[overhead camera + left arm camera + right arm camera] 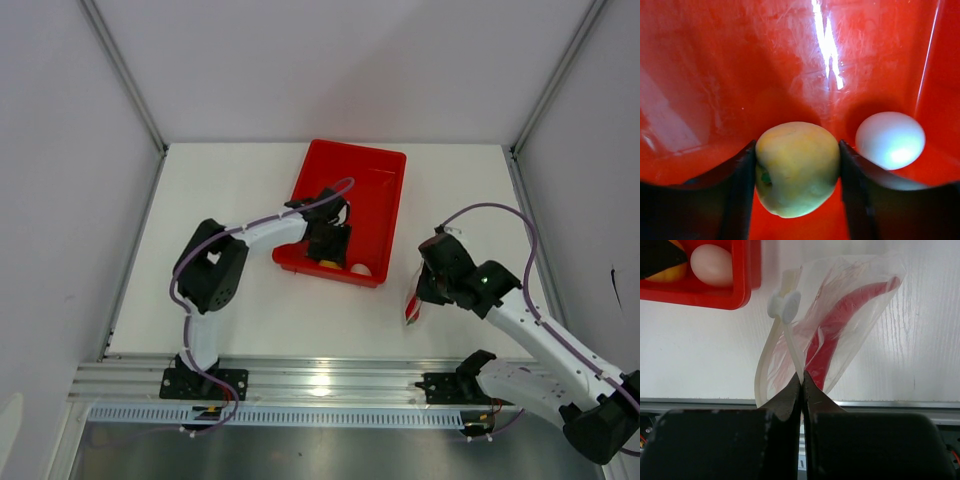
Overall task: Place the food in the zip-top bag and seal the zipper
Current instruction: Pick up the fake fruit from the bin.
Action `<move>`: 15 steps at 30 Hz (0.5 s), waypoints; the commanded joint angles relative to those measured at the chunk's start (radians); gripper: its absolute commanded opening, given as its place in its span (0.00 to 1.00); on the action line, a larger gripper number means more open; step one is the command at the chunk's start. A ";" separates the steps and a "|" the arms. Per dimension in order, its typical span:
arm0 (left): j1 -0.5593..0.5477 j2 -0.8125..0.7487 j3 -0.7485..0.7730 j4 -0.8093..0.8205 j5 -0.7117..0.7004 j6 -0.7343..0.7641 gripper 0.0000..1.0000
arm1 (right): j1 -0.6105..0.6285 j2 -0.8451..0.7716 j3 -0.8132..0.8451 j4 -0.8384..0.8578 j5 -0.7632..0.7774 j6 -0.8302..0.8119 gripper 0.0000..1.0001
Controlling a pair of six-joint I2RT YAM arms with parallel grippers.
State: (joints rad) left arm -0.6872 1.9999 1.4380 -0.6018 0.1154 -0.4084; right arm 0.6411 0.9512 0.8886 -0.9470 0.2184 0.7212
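My left gripper (330, 247) reaches into the red tray (378, 170), and the yellow fruit (796, 167) sits squarely between its fingers (737, 192), each pad touching one flank, so I am clasping it. The pale ball (890, 139) lies on the tray floor just beside the fruit at about 2 o'clock, clear of my fingers. My right gripper (801, 378) has its fingers pressed together, pinching the edge of the zip-top bag (865, 295) by its zipper (790, 335), which runs up toward 12 o'clock from my fingertips. The bag hangs over the white table (230, 190), at about 4 o'clock from the tray. The red chili pepper (852, 302) is inside it. I count one fruit, one ball, one chili, one bag and one tray.
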 commanded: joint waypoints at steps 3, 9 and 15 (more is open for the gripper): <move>-0.006 -0.081 -0.031 0.043 -0.013 -0.010 0.37 | -0.003 -0.011 -0.002 0.034 -0.005 -0.003 0.00; -0.005 -0.180 0.050 -0.030 -0.045 0.005 0.16 | -0.004 0.032 0.015 0.059 -0.004 -0.012 0.00; -0.014 -0.314 0.113 -0.075 -0.033 0.017 0.01 | -0.015 0.086 0.035 0.080 -0.011 -0.023 0.00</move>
State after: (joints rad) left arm -0.6903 1.8164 1.4906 -0.6552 0.0818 -0.4091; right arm 0.6342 1.0195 0.8864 -0.9035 0.2127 0.7170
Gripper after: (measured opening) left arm 0.635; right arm 0.006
